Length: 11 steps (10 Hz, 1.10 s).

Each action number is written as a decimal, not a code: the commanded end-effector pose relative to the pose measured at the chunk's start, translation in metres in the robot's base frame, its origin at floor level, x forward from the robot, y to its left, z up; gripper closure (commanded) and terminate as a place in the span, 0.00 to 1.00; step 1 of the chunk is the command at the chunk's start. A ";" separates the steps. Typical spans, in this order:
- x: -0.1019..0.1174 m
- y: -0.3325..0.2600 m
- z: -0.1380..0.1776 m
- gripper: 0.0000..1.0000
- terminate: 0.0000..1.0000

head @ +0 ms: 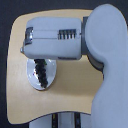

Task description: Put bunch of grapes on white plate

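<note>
From where the camera looked down, the white plate [34,80] sat on a light wooden table [70,100] with rounded corners, and everything else could be placed against it. The plate lay toward the exterior view's left part of the tabletop, round and glossy, with its upper part hidden under the robot's arm. On the plate lay the bunch of grapes [44,74], a narrow dark cluster running lengthwise from the plate's upper edge down toward its lower right rim, resting inside the plate's outline rather than on the wood. Directly above the plate, and overlapping its top edge in the picture, hung the big pale grey forearm [55,37] of the PR2, stretching across toward the exterior view's right, where it joined a bulkier grey upper section [107,55] that filled that side of the frame. The gripper [38,62] seemed to point down from the arm's underside just over the grapes' upper end, but the view was blurred and the arm covered most of it, so I could not tell whether its fingers were spread, pressed together, or pinching the fruit. Wood showed bare below the plate and to its right.
</note>
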 end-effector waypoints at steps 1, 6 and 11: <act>0.008 0.009 0.086 0.00 0.00; 0.003 -0.058 0.125 0.00 0.00; 0.034 -0.208 0.138 0.00 0.00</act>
